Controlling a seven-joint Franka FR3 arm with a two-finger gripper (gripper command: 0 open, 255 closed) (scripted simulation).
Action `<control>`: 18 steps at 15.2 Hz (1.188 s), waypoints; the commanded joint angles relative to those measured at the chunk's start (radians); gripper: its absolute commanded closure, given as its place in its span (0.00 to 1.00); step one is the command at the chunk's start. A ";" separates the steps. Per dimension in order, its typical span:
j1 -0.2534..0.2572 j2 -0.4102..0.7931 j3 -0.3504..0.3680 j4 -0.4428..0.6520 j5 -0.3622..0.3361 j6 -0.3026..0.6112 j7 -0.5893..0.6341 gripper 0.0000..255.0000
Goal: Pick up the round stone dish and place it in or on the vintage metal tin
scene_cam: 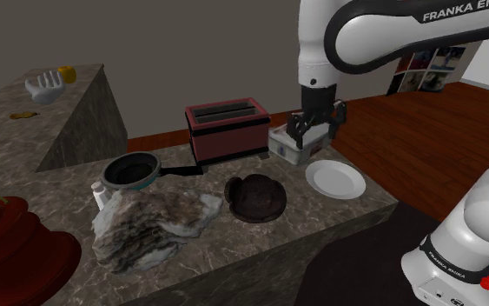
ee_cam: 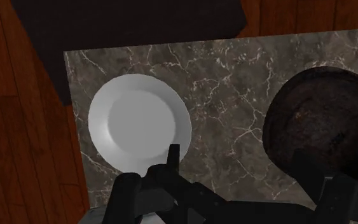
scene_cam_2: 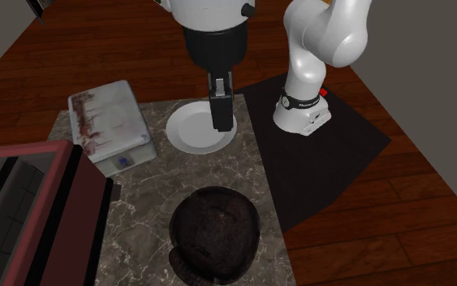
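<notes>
A white robot arm reaches over a dark marble tabletop point(scene_cam_2: 251, 183). Its black gripper point(scene_cam: 314, 137) hangs in the air above the near end of the tabletop, close over a white round dish point(scene_cam: 335, 179) and a grey tin point(scene_cam: 287, 146) with rusty red stains. The fingers point(scene_cam: 300, 132) stand apart and hold nothing. The dish lies flat near the tabletop's corner closest to the robot's stand, just beside the tin but not touching it. A dark brown, hat-like round thing point(scene_cam: 255, 196) sits further along, apart from the dish. Left of the tin stands a dark red toaster point(scene_cam: 227, 129). Beyond that are a teal frying pan point(scene_cam: 132, 170) and a crumpled grey cloth point(scene_cam: 151, 224).
</notes>
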 commanded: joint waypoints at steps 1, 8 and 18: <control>-0.014 0.069 0.045 0.034 0.003 0.021 0.108 0.00; -0.041 0.381 0.173 0.214 -0.073 0.086 0.489 0.00; 0.082 0.866 0.145 0.597 -0.256 0.082 0.960 0.00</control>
